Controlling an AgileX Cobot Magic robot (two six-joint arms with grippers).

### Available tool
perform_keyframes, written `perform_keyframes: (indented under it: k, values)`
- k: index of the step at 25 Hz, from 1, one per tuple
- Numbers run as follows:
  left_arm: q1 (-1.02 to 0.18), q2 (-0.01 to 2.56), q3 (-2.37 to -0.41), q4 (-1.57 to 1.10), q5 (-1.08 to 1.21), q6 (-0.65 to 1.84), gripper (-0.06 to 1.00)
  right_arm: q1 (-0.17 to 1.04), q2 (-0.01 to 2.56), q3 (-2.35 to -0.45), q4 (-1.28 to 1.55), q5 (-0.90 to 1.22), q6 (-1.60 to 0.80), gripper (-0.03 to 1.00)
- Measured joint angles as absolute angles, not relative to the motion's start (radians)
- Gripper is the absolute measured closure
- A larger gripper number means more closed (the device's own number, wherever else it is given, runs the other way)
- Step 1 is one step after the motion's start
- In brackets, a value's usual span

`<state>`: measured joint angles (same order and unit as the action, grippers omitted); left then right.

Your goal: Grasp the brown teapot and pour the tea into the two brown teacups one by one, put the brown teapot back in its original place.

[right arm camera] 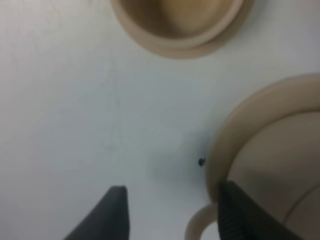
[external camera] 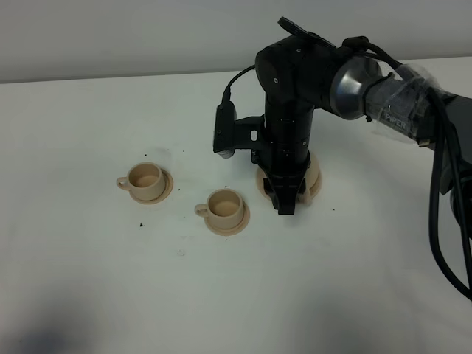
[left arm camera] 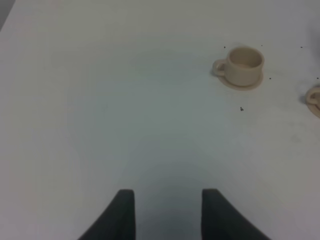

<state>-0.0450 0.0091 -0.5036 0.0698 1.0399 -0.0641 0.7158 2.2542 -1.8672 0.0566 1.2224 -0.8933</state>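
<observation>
Arm hiding teapot, right end effector spread, left end effector released, teacup nearby.

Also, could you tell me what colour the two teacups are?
Both teacups are plain beige-tan, best seen in the exterior high view.

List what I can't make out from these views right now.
Brown teapot: the right arm covers it in the exterior high view. The right wrist view is blurred and cuts it off, so spout and lid are unseen.
Right tool: blur hides whether a finger touches the handle.
</observation>
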Motion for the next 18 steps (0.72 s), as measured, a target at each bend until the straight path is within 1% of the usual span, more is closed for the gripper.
perform_keyframes:
  k: [3, 6, 12, 15, 18]
  values:
    - [-0.045, 0.009, -0.504, 0.07, 1.04, -0.065, 0.58, 0.716, 2.256, -1.867, 0.064, 1.222, -0.812, 0.54]
    - [-0.045, 0.009, -0.504, 0.07, 1.04, -0.065, 0.58, 0.713, 2.243, -1.867, 0.064, 1.222, -0.649, 0.56]
    - [-0.045, 0.009, -0.504, 0.07, 1.04, -0.065, 0.58, 0.679, 2.213, -1.867, 0.084, 1.221, -0.201, 0.63]
    - [-0.045, 0.009, -0.504, 0.07, 1.04, -0.065, 0.58, 0.657, 2.213, -1.867, 0.098, 1.221, -0.069, 0.66]
    - [-0.045, 0.009, -0.504, 0.07, 1.04, -0.065, 0.58, 0.632, 2.213, -1.867, 0.116, 1.221, -0.017, 0.68]
